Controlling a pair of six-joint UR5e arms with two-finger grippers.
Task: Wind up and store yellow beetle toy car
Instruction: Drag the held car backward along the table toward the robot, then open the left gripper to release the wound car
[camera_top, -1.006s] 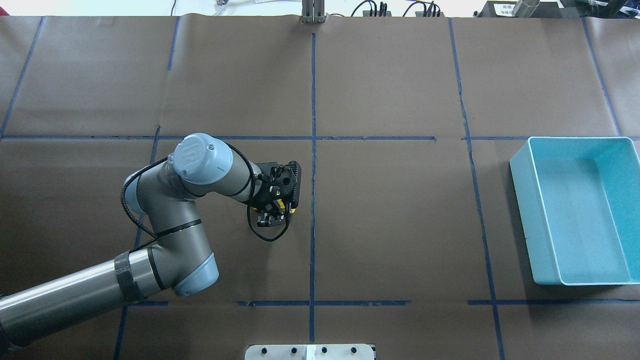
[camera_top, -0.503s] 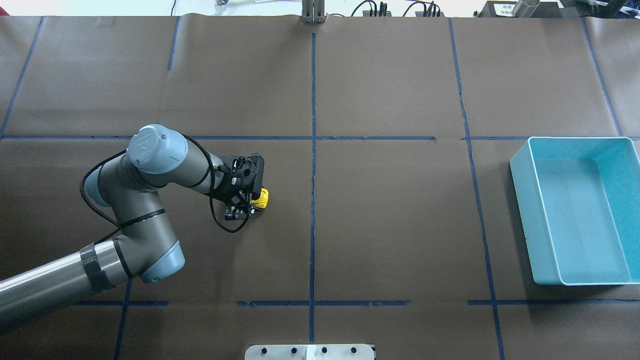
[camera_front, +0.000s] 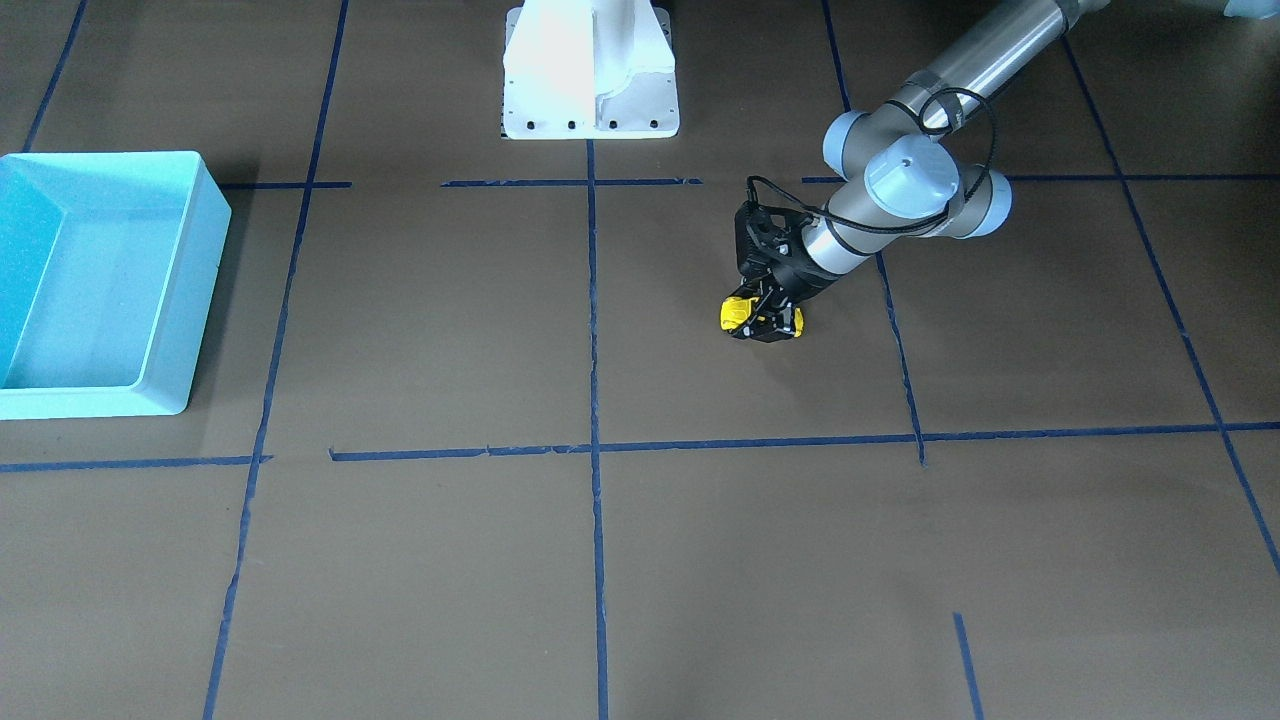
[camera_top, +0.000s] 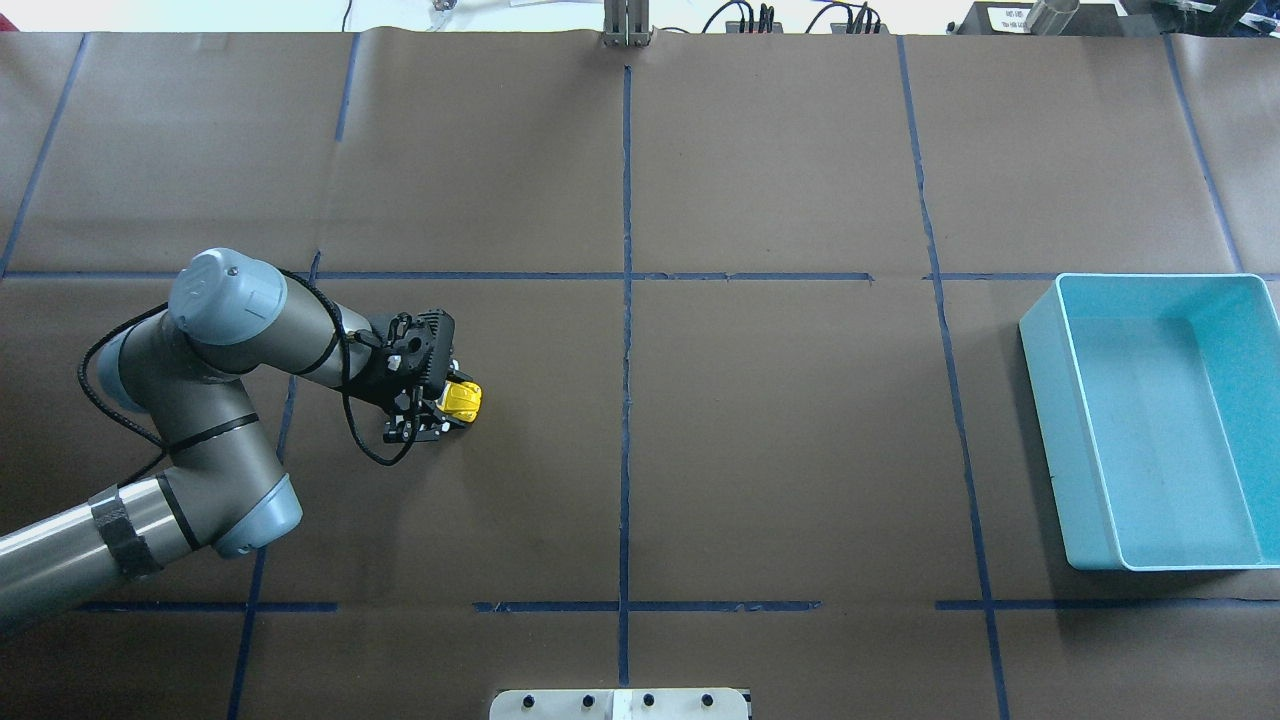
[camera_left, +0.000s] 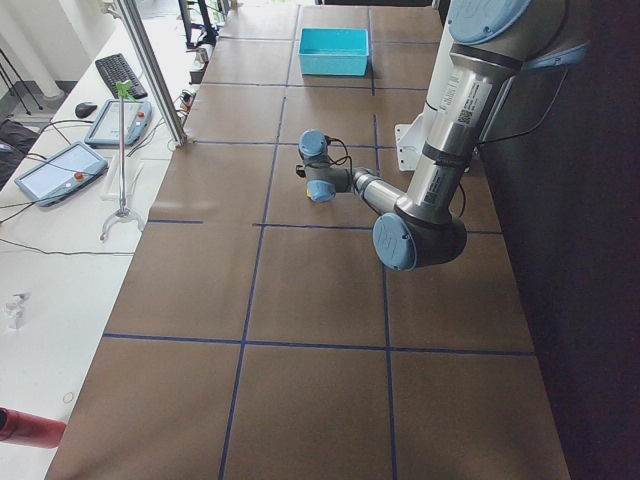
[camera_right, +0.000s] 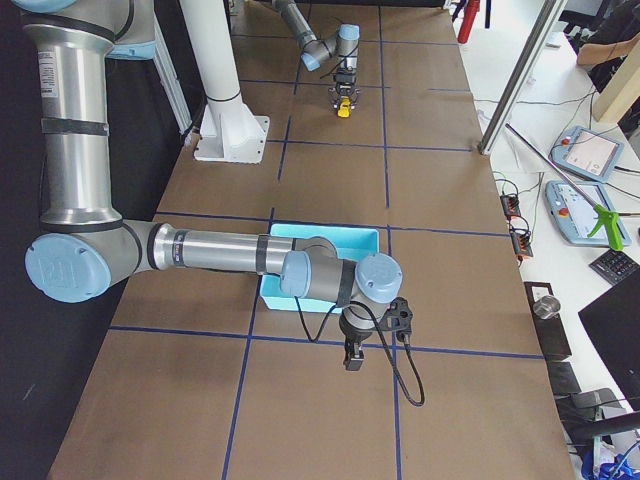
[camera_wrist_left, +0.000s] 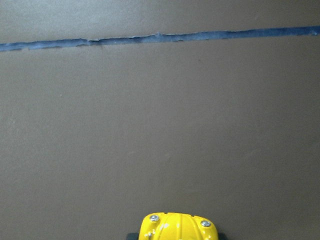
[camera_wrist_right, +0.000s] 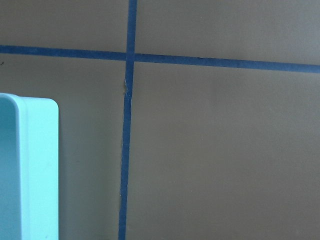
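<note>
The yellow beetle toy car (camera_top: 464, 399) rests with its wheels on the brown table, left of centre. It also shows in the front view (camera_front: 738, 313) and at the bottom edge of the left wrist view (camera_wrist_left: 178, 227). My left gripper (camera_top: 448, 408) is shut on the car, its fingers on the car's sides, seen also from the front (camera_front: 762, 322). My right gripper (camera_right: 352, 355) hangs over the table just beside the turquoise bin (camera_top: 1040, 400). It shows only in the exterior right view, so I cannot tell if it is open or shut.
The turquoise bin (camera_front: 205, 290) stands empty on the table's right half, its rim in the right wrist view (camera_wrist_right: 30, 165). Blue tape lines (camera_top: 626, 300) cross the brown paper. The white robot base (camera_front: 590, 80) stands at the near edge.
My left gripper has moved steadily left with the yellow car in it, away from the centre tape line. The bin has not moved.
</note>
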